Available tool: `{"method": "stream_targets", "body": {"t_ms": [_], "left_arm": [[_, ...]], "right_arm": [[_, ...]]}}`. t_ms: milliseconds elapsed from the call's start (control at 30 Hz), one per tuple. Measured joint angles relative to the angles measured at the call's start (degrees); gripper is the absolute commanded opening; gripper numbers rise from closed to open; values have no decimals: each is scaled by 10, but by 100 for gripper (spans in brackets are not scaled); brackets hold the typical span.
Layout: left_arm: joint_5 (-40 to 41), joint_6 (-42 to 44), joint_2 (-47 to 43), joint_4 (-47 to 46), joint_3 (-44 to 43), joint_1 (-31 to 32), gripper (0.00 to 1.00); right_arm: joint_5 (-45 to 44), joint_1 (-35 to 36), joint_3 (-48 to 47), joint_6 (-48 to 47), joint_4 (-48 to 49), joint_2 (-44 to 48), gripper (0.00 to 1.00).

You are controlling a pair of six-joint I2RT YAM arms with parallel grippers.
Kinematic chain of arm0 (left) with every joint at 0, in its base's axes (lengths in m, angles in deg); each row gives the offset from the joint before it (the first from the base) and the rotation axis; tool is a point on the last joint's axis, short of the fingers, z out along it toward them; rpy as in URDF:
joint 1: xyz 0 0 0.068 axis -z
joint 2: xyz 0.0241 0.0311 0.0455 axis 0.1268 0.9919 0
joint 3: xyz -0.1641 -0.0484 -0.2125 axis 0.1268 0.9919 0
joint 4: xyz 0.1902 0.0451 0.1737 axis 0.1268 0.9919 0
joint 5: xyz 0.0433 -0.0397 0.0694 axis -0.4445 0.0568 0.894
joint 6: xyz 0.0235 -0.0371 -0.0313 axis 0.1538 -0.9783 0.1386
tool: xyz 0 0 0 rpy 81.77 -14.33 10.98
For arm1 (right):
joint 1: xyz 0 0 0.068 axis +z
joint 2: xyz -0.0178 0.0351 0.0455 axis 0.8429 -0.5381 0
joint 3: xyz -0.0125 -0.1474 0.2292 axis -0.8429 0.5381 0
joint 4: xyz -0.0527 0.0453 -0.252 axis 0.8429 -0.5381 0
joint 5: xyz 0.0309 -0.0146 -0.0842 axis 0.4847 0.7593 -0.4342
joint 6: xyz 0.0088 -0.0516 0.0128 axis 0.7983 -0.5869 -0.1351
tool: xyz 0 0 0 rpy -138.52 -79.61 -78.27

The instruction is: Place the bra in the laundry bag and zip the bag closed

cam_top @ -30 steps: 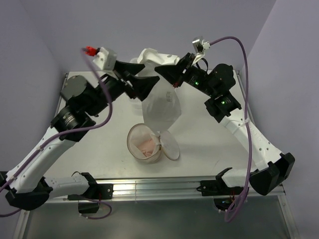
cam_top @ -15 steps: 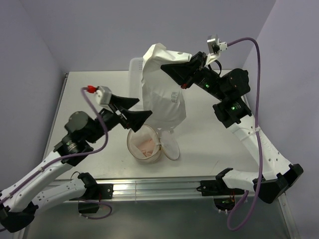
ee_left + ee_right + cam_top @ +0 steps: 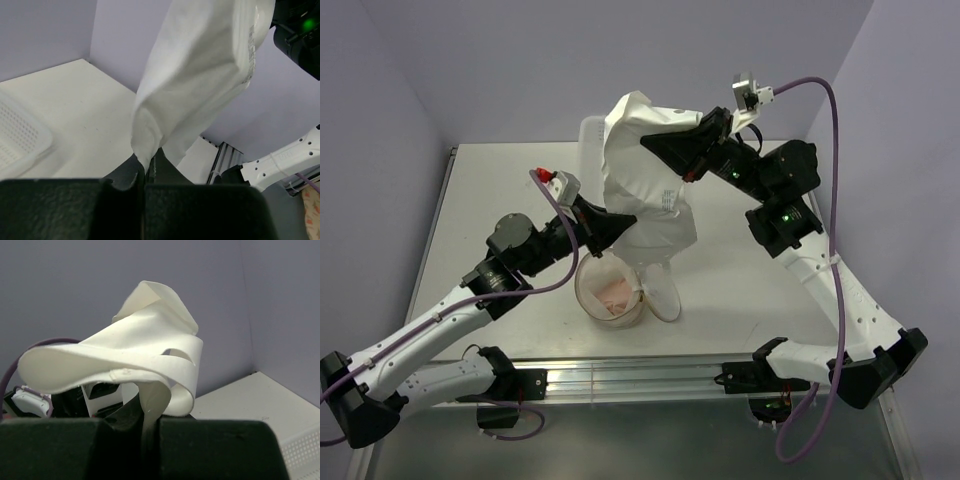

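The white bra [image 3: 645, 185] hangs in the air, stretched between both grippers above the table. My right gripper [image 3: 647, 142] is shut on its top edge; in the right wrist view the folded fabric [image 3: 125, 355] is pinched between the jaws [image 3: 150, 415]. My left gripper [image 3: 623, 224] is shut on the lower left edge of the bra [image 3: 200, 75], a fold of which is clamped at the fingertips [image 3: 146, 167]. The peach mesh laundry bag [image 3: 610, 295] stands open just below the bra, its round flap lid [image 3: 665, 298] folded out to the right.
A white perforated basket [image 3: 587, 135] stands at the back of the table behind the bra, and its corner shows in the left wrist view [image 3: 20, 135]. Purple walls close in the back and both sides. The table's metal rail [image 3: 640, 380] runs along the front.
My left gripper came down, reached the bra's lower edge and shut on it. The right gripper lifted the bra higher a second ago and is still moving.
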Motion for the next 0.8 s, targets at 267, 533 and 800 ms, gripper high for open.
{"method": "stream_targets", "body": {"t_ms": [267,533,800], "left_arm": [[10,-45,16,-18,1,0,0],[15,-86,73,9,-29,-33,0],[-27,-137,98,8,-66,-85,0]], "right_arm": [[71,0,56,-35,16,33,0],[170,0,144,-86,45,112,7],[194,0,190,-130,31,158,35]]}}
